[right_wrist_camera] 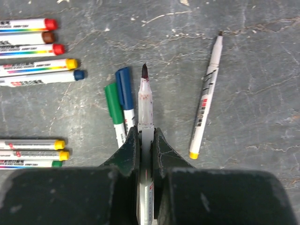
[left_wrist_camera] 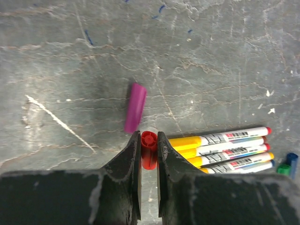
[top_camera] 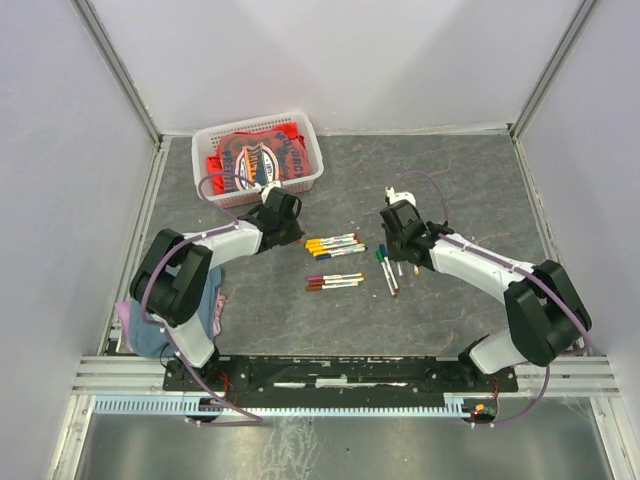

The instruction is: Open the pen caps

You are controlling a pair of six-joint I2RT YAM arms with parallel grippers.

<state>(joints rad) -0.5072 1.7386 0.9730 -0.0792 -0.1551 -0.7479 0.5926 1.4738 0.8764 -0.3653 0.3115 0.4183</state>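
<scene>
My left gripper (left_wrist_camera: 149, 136) is shut on a short red pen cap (left_wrist_camera: 149, 152), held just above the table. A loose purple cap (left_wrist_camera: 135, 107) lies just beyond it. Yellow-capped pens (left_wrist_camera: 187, 143) lie to its right. My right gripper (right_wrist_camera: 146, 131) is shut on an uncapped white pen (right_wrist_camera: 145, 101) whose dark tip points away. Left of that pen lie a green-capped pen (right_wrist_camera: 113, 103) and a blue-capped pen (right_wrist_camera: 124, 86). Another uncapped pen (right_wrist_camera: 206, 98) lies to the right. From above, the left gripper (top_camera: 285, 232) and right gripper (top_camera: 405, 240) flank the pens (top_camera: 335, 245).
A white basket (top_camera: 305, 170) holding red cloth stands at the back left. A second row of pens (top_camera: 335, 282) lies nearer the arms. Crumpled cloth (top_camera: 215, 310) lies by the left arm's base. Metal frame rails border the table.
</scene>
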